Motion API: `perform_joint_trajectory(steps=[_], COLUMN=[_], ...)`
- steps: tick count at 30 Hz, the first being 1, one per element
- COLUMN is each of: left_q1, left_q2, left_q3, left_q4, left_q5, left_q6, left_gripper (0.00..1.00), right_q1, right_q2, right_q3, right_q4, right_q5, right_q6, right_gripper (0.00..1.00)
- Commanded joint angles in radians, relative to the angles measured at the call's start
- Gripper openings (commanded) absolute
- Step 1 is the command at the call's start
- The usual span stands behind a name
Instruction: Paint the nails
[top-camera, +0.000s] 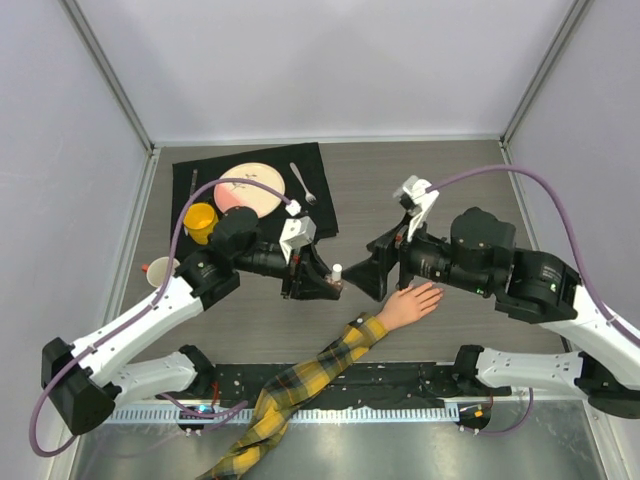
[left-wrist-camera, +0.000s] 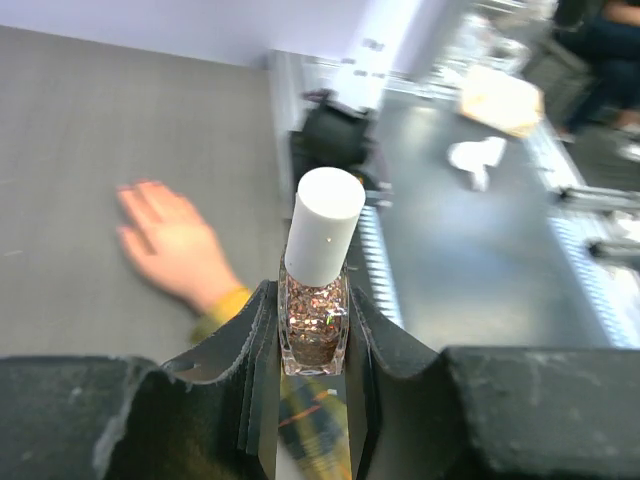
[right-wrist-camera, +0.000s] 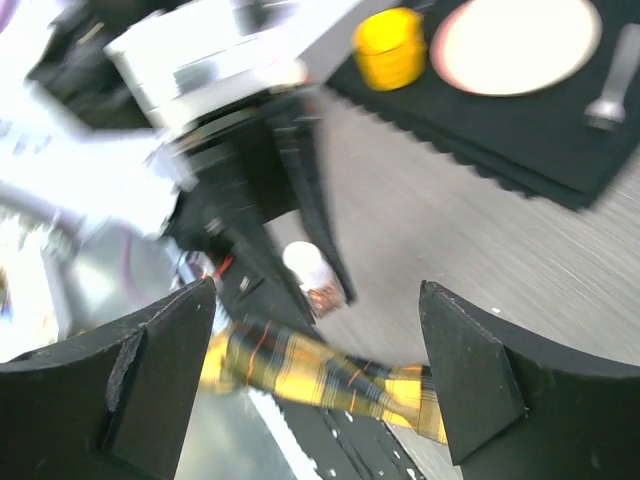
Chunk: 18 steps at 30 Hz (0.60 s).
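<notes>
Two robot hands face each other over the middle of the tabletop (top-camera: 420, 190). The left hand (top-camera: 333, 284) is clamped tight on the glass base of a glitter-filled polish bottle (left-wrist-camera: 314, 325), which stands upright in the wrist view with its white cap (left-wrist-camera: 323, 238) clear above the fingers. The right hand (top-camera: 378, 268), just beside it, stands spread wide with nothing in its grip. On the near side of the right hand lies the pale peach mannequin hand (top-camera: 410, 304), fingers spread on the tabletop and pointing to the right; its nails are too small to make out. A yellow-and-dark plaid sleeve (top-camera: 300, 385) trails from its wrist to the near edge. Farther back on the left, a black mat (top-camera: 270, 158) carries a plate (top-camera: 250, 190), a yellow cup (top-camera: 200, 222) and a fork (top-camera: 303, 185).
</notes>
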Motion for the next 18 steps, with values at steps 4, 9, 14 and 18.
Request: perform_joint_trajectory(steps=[4, 9, 14, 18], left_q1=[0.005, 0.005, 0.006, 0.005], left_q2=[0.056, 0.053, 0.05, 0.041], left_q3=[0.05, 0.047, 0.047, 0.045], left_q4=[0.174, 0.186, 0.188, 0.189], left_q5=[0.318, 0.337, 0.34, 0.322], left_q6=[-0.166, -0.178, -0.18, -0.174], left_gripper=[0.0, 0.0, 0.0, 0.0], right_q1=[-0.01, -0.04, -0.066, -0.08], right_q2=[0.08, 0.093, 0.092, 0.087], right_q3=[0.008, 0.015, 0.012, -0.016], right_q4=[0.071, 0.079, 0.087, 0.108], right_q5=[-0.304, -0.385, -0.436, -0.511], right_q6=[-0.194, -0.212, -0.209, -0.202], right_gripper=[0.7, 0.57, 0.41, 0.38])
